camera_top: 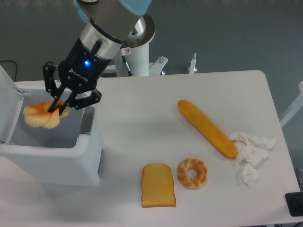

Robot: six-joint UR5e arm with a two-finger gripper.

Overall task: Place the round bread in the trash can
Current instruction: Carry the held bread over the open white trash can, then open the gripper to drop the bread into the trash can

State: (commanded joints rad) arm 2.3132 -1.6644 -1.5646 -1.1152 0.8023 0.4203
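The round bread (39, 114), a lumpy golden-orange bun, hangs in the air over the open mouth of the trash can (52, 161). My gripper (57, 105) has begun to open at the bun's right side, its black fingers pointing down and left. The trash can is a boxy white bin at the table's left, its lid (7, 101) swung up at the far left. The bun is above the bin's inside, near the left half of the opening.
On the white table (142, 123) lie a long orange baguette (207, 128), a ring-shaped bread (192, 173), a slice of toast (157, 185) and crumpled white tissue (250, 151) at the right. The arm reaches in from the back.
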